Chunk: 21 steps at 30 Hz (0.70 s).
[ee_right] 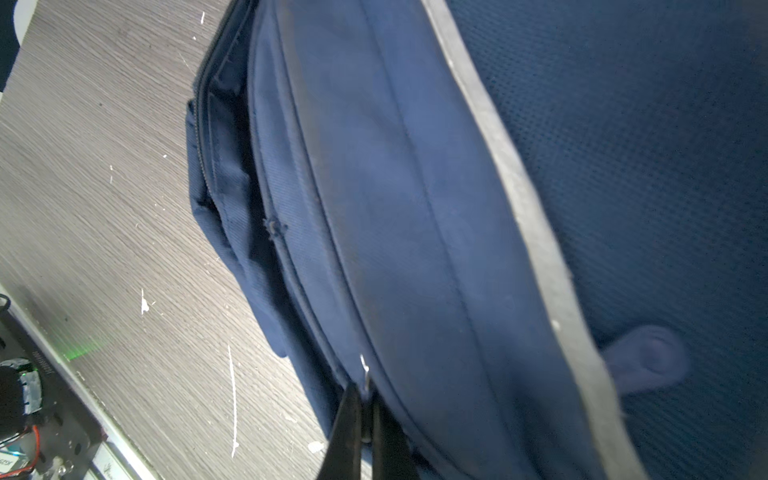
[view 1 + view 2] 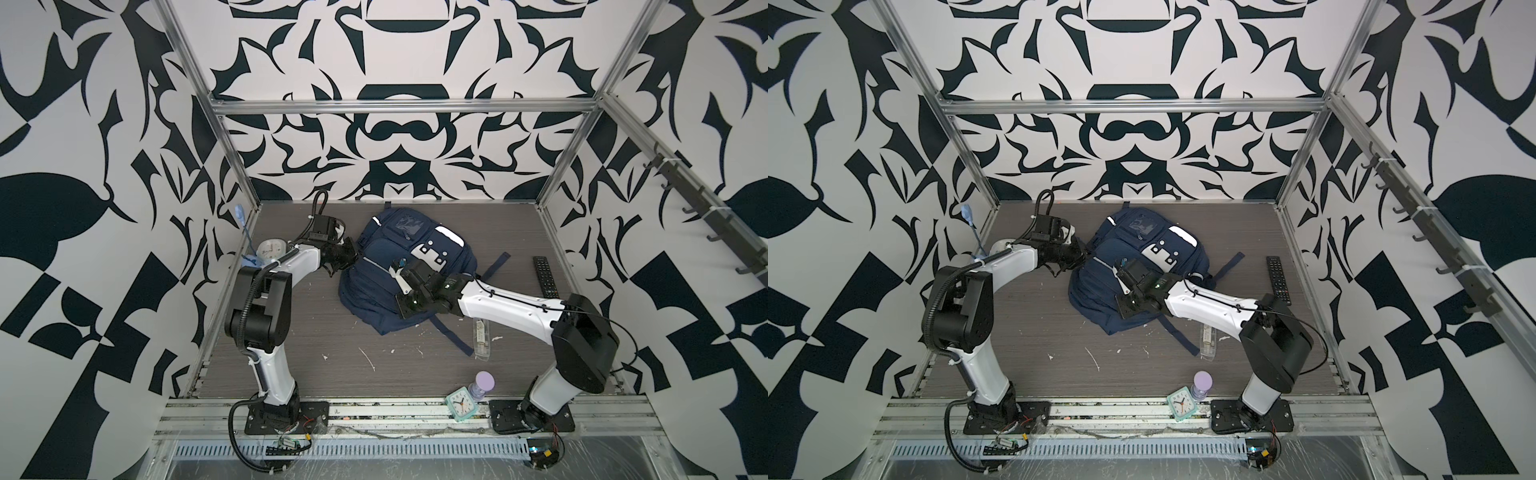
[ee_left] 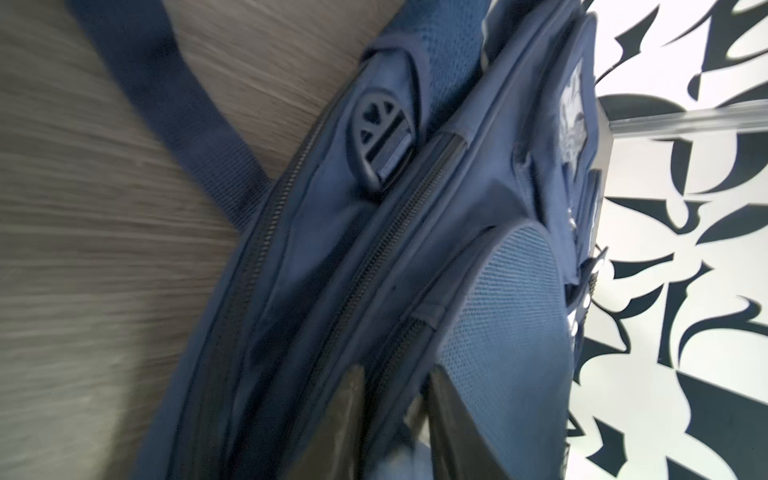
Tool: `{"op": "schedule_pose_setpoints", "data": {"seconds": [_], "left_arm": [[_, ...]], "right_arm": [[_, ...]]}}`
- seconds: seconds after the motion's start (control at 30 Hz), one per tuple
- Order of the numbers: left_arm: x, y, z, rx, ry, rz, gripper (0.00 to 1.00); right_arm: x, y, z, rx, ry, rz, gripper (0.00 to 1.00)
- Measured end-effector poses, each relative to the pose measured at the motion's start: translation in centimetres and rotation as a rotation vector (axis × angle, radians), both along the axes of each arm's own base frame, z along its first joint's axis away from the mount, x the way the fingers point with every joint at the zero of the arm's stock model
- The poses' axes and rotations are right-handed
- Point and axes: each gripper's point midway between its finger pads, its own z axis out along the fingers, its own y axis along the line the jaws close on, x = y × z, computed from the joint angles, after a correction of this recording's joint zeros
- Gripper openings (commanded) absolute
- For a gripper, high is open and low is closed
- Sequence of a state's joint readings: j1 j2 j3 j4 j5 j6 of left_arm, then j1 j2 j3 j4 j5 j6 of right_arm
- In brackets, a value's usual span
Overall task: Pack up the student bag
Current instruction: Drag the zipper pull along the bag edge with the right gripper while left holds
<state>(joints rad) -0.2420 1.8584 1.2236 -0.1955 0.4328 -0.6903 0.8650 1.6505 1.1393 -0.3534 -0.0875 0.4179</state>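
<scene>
left gripper [image 3: 395,374]: astride student bag [image 2: 365,291] fabric; right gripper [image 1: 365,395]: pinching student bag

Bare table [image 2: 316,332]: near-left of the student bag [image 2: 376,299].
Obstacles: remote [image 2: 545,276] right of it; clock [image 2: 460,404] nearer.

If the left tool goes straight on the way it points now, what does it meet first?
The student bag: the left tool points into its zippered side; contact looks immediate, though depth is unclear.
</scene>
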Motion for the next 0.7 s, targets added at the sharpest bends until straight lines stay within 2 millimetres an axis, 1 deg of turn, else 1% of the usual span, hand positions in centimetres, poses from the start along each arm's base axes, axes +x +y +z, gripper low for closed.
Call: {"op": "schedule_pose_setpoints", "data": {"seconds": [0.03,0.13,0.23,0.33,0.5,0.6,0.7], "left_arm": [[-0.1,-0.3,-0.3,-0.005,0.003,-0.012,0.07],[-0.2,-0.8,-0.4,-0.017,-0.003,-0.025,0.05],[-0.4,-0.8,-0.6,-0.021,-0.012,-0.024,0.00],[-0.8,-0.6,-0.6,-0.030,-0.033,-0.012,0.00],[-3.1,1.0,-0.6,-0.037,-0.043,0.052,0.00],[-4.7,1.8,-1.0,-0.044,-0.040,0.100,0.00],[-5.6,2.3,-1.6,-0.051,-0.038,0.146,0.00]], "right_arm": [[0.0,-0.1,-0.1,-0.005,0.004,-0.001,0.00],[0.0,-0.4,-0.6,-0.021,0.018,-0.004,0.00],[0.0,-0.5,-0.6,-0.033,0.024,0.001,0.00],[0.1,-0.2,-0.4,-0.041,0.025,0.013,0.00],[-0.1,-0.1,0.0,-0.049,0.034,0.035,0.00],[-0.5,0.2,0.1,-0.045,0.043,0.052,0.00],[-0.5,0.5,0.0,-0.041,0.054,0.060,0.00]]}}
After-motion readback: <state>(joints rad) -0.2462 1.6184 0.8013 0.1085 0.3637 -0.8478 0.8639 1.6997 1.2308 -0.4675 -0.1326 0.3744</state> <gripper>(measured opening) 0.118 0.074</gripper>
